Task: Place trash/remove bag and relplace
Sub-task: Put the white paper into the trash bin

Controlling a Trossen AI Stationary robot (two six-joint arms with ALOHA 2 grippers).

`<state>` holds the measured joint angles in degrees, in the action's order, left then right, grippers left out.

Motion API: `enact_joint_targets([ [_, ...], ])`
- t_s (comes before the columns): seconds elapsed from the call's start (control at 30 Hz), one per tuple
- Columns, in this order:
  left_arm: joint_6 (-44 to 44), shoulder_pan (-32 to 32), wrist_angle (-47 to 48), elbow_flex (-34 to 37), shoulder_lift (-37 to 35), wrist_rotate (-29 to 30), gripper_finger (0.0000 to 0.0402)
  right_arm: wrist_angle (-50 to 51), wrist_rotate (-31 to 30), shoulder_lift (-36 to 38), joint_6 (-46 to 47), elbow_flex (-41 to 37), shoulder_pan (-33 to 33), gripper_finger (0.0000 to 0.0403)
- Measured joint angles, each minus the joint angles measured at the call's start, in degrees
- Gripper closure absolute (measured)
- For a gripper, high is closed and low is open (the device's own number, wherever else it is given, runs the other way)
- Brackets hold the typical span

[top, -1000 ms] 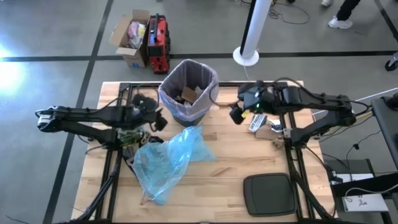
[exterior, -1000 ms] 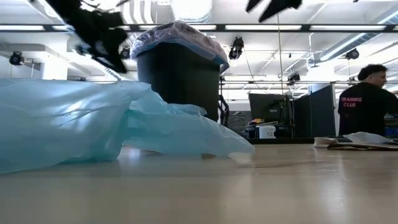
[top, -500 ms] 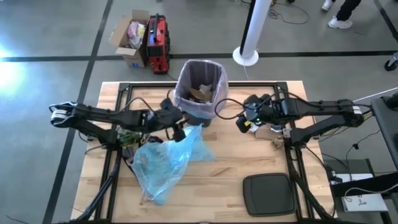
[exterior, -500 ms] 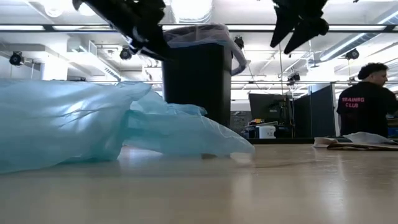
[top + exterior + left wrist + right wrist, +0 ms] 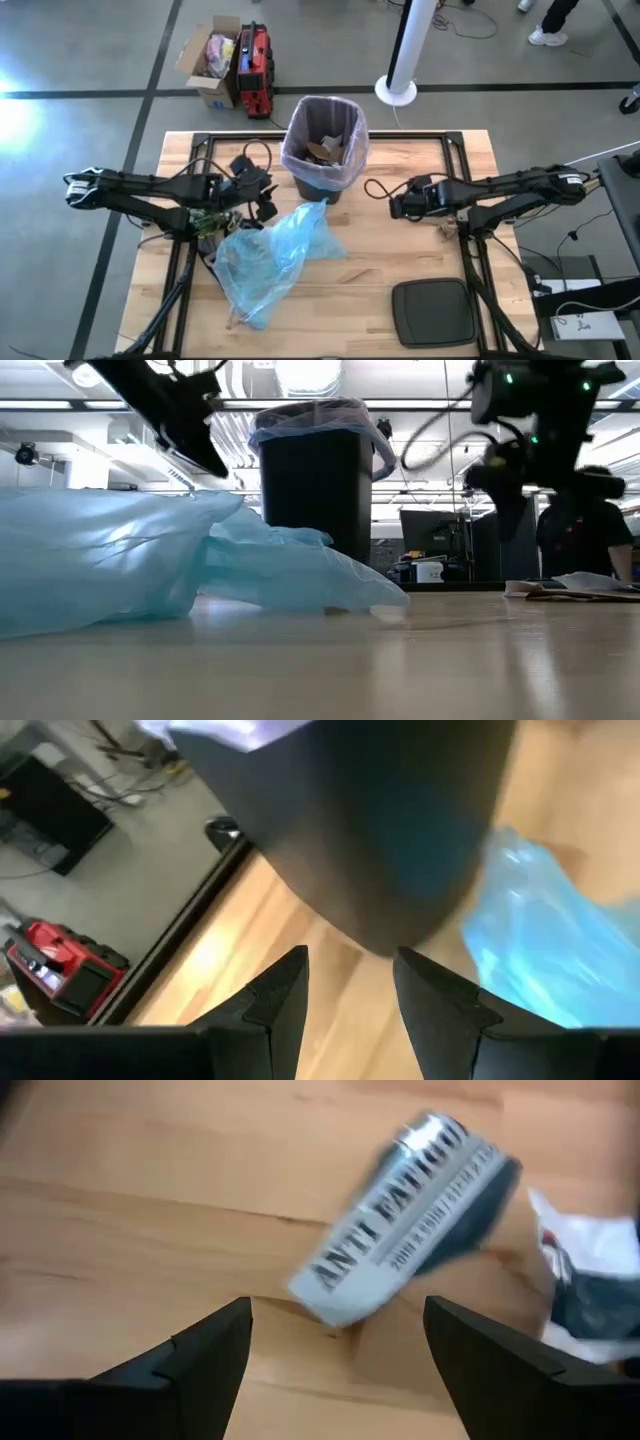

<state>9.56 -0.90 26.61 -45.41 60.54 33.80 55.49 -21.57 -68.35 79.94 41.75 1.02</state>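
Pale lavender bin liner [image 5: 325, 140] lining black bin [image 5: 315, 500] at table's far edge, brown paper scraps [image 5: 322, 152] inside; left gripper [image 5: 266, 201] beside bin, partly parted, empty; right gripper [image 5: 396, 207] spread wide, empty, above labelled packet [image 5: 410, 1215]

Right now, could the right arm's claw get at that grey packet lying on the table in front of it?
Probably yes. The right claw hangs open just short of the grey packet, which lies partly on a piece of brown cardboard, and nothing stands between them. The white wrapper beside it could get nudged.
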Motion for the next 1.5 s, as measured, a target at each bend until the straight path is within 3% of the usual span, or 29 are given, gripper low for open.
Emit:
enact_joint_targets([
  [0.17, -0.89, -1.14, -13.95, 4.62, 3.18, -1.77, 0.0267, -1.55, 1.39, -2.83, -3.57, -2.83, 1.62, 0.0116],
  [0.37, -3.27, 0.05, -27.41, 2.88, 10.66, -6.14, 0.0267, -6.83, 5.29, -7.03, -3.09, -5.10, 6.28, 0.0076],
  [0.63, -5.20, 3.06, -18.01, -5.45, 15.53, -7.46, 0.0267, -19.10, 5.93, -14.23, 0.17, -6.13, 8.53, 0.0060],
  [0.87, -4.12, 4.98, -5.00, -6.59, 8.16, -7.36, 0.0267, -20.27, 3.29, -19.85, -4.22, -4.73, 7.56, 0.0071],
  [1.1, -2.33, 4.98, -2.09, -5.11, 0.95, -4.33, 0.0267, -19.13, 4.46, -15.81, -16.01, -0.11, 6.26, 0.0128],
  [1.27, -1.55, 4.92, -1.39, -3.20, -1.08, -2.84, 0.0267, -16.42, 2.94, -10.56, -22.30, 2.76, 6.81, 0.0140],
  [1.4, -0.42, 4.93, -1.47, -2.80, -0.83, -2.80, 0.0267, -11.56, 0.85, -7.28, -22.10, 3.59, 7.93, 0.0127],
  [1.5, 0.40, 4.93, -1.22, -2.48, 0.24, -2.84, 0.0267, -3.56, -1.06, -6.55, -15.81, 3.45, 9.85, 0.0115],
])
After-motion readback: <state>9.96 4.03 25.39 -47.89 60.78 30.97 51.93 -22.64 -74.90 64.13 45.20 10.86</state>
